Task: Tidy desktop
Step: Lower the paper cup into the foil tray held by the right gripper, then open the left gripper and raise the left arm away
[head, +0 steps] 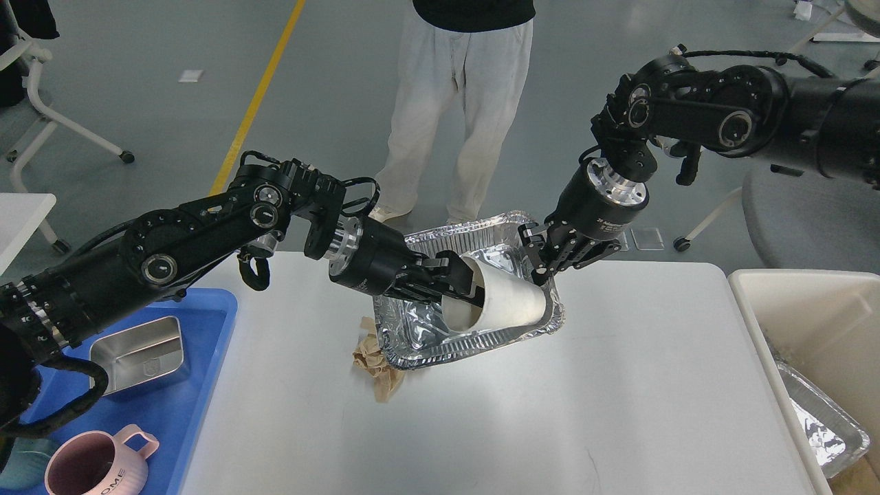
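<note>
The left gripper (462,282) clasped a paper cup (505,302) inside the foil tray (481,337), whose right rim the right gripper (540,258) pinched. Both hung over the white worktop (550,412), which lay bare toward its near edge.

A foil tray (474,337) holds a white paper cup (505,302) lying on its side, with crumpled brown paper (375,364) just beside the tray's near left corner. At the left, a blue tray (179,412) holds a steel box (141,354) and a pink mug (93,464). At the right, a cream bin (801,323) contains another foil tray (821,430); a person in grey trousers (460,124) stands beyond.
</note>
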Tool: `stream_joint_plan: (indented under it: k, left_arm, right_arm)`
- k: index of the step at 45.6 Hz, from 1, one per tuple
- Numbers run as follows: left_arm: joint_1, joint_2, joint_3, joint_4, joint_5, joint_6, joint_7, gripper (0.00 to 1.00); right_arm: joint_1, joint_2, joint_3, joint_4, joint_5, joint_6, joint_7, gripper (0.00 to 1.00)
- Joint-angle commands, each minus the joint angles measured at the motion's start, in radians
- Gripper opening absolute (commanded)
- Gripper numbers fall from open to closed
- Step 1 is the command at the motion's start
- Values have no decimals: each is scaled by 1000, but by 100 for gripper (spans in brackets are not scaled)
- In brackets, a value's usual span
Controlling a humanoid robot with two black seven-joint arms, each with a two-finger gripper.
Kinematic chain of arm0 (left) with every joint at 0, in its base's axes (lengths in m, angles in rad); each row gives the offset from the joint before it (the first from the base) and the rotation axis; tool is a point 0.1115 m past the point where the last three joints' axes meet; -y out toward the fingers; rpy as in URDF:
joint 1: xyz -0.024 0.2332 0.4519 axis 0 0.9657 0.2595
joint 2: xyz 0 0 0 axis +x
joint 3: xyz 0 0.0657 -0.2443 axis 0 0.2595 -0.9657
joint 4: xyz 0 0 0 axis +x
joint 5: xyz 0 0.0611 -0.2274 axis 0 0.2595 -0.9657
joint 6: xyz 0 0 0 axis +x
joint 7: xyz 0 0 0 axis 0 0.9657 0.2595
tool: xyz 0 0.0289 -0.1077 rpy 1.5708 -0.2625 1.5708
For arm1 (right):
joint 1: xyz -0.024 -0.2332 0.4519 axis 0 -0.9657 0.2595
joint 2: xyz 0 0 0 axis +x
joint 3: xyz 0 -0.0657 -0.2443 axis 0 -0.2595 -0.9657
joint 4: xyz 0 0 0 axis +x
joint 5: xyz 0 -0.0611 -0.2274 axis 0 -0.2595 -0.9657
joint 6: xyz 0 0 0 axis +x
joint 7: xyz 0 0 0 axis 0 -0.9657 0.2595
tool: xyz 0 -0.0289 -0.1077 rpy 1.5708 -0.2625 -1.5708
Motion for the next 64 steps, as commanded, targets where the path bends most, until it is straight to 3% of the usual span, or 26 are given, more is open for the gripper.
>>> stream_joint_plan:
  k: [1,12,26,42,53,64]
  left_arm:
    - [-9,6,-3,0,-3,-1,-1,50]
    - [-43,27,-11,0,-17,-1,-4,74]
    - [-107,82,-13,-2,-19,-15,-8,93]
    - [-219,177,-13,-5,-102,-41,-20,96]
    - [-357,368,-5,-6,-224,-86,-23,96]
    - [-357,581,-3,-31,-290,-86,-23,96]
  right_arm:
    - [0,-3,-2,0,-2,0,0,0]
    - [0,-5,-2,-2,-11,0,0,0]
    - [0,-5,-2,-2,-14,0,0,0]
    - [0,-9,-2,-6,-20,0,0,0]
    - [-3,-11,-2,-17,-22,0,0,0]
    - [-12,-14,2,-44,-20,0,0,0]
